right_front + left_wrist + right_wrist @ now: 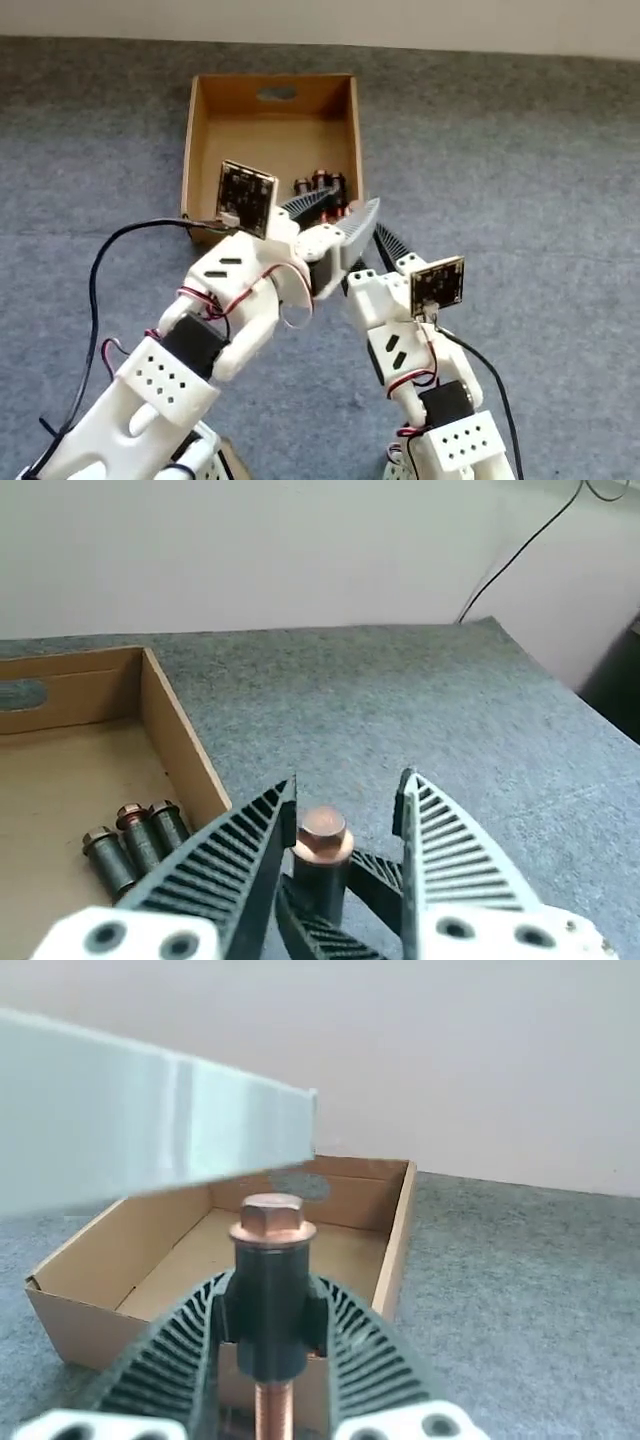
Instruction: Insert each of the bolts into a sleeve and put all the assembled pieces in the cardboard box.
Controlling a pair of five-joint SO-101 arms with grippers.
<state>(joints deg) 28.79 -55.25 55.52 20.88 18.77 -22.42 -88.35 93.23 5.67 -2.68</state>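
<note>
My right gripper [270,1292] is shut on a black sleeve [268,1315] held upright, with a copper bolt [272,1222] pushed through it; the hex head sits on top and the thread shows below. My left gripper [346,783] is open, its ribbed fingers [240,850] standing on either side of that bolt's head [322,832]. In the high view both grippers meet just off the front right corner of the cardboard box [270,130], the left gripper [360,205] above the right gripper [368,235]. Three assembled pieces [135,845] lie side by side inside the box [60,810].
Grey felt [520,160] covers the table around the box. A black cable [100,260] loops beside the left arm. The box's open side wall [150,1250] stands right behind the held piece. The assembled pieces [320,183] lie in the box's near right corner.
</note>
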